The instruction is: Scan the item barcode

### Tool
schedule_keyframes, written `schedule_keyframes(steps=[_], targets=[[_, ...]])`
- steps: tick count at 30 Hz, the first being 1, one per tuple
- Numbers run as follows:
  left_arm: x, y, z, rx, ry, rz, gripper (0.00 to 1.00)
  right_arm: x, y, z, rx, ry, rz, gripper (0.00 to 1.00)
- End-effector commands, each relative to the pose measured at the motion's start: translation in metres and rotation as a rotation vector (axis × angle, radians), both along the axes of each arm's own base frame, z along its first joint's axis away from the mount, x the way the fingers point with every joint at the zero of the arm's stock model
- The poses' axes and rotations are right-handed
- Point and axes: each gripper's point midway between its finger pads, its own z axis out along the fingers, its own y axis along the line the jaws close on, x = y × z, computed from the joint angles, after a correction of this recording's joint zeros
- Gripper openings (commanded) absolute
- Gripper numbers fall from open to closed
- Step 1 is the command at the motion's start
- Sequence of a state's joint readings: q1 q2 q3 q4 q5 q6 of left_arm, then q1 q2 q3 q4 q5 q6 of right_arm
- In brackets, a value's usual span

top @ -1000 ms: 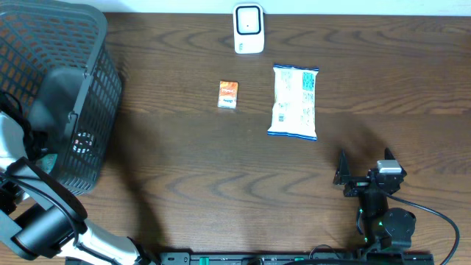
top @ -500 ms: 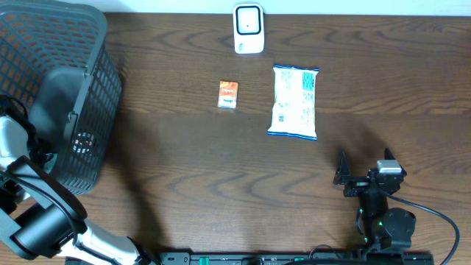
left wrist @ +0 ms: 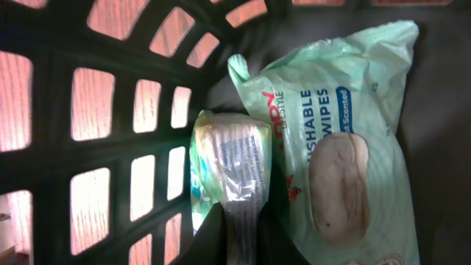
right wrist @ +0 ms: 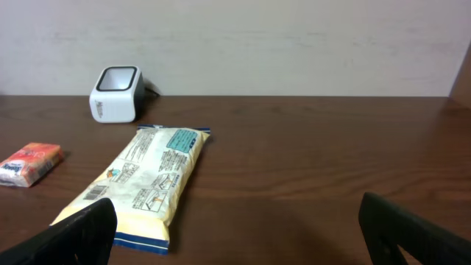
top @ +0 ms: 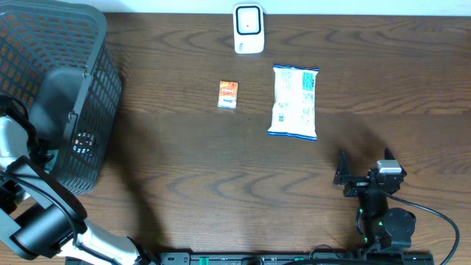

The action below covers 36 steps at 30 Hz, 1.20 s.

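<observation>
**Item gripped in the basket, scan not yet begun**

The left tool (left wrist: pixel 237 224) has its jaws closed on the lower end of a small packet (left wrist: pixel 232 158) in clear and pale green wrapping. Only this end sits between the fingers, so I judge the hold as real but narrow. The packet lies inside the basket (left wrist: pixel 51 147), close to the lattice wall, and it touches a wipes pack (left wrist: pixel 335 140) on its other side. The right tool (right wrist: pixel 239 239) stands wide open and holds nothing, raised above the near edge of the surface (top: pixel 184 169). The scanner (top: pixel 249 28) stands at the far edge, well apart from the basket, with an orange box (top: pixel 228 94) and a snack bag (top: pixel 295 101) lying near it. In my judgement only the grasp is done. What is left is to lift the packet out, carry it to the scanner and turn its barcode to the window. I cannot tell where the barcode is on the packet.
</observation>
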<state>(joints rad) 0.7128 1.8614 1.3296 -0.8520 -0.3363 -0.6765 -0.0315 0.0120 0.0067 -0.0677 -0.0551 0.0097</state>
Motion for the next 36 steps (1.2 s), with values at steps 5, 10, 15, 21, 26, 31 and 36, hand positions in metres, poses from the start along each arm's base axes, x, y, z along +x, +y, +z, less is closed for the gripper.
schedule_keyframes(steps=[5,10,15,21,26,31,36], targets=[[0.006,-0.001,0.034,0.031,-0.102,0.0,0.07,0.0,-0.002,0.0,-0.007,0.0,-0.009,0.99],[0.018,-0.009,0.084,0.08,-0.283,-0.024,0.08,0.0,-0.002,0.0,-0.007,0.0,-0.009,0.99],[0.035,-0.023,0.138,0.122,-0.505,-0.079,0.07,0.0,-0.002,0.0,-0.007,0.0,-0.009,0.99],[0.084,-0.06,0.205,0.115,-0.821,-0.365,0.07,0.0,-0.002,0.0,-0.007,0.0,-0.009,0.99],[0.106,-0.095,0.256,0.173,-0.981,-0.555,0.07,0.0,-0.002,0.0,-0.007,0.0,-0.009,0.99],[0.114,-0.133,0.292,0.215,-1.072,-0.671,0.07,0.0,-0.002,0.0,-0.007,0.0,-0.009,0.99],[0.119,-0.166,0.332,0.318,-1.149,-0.846,0.08,0.0,-0.002,0.0,-0.007,0.0,-0.009,0.99]])
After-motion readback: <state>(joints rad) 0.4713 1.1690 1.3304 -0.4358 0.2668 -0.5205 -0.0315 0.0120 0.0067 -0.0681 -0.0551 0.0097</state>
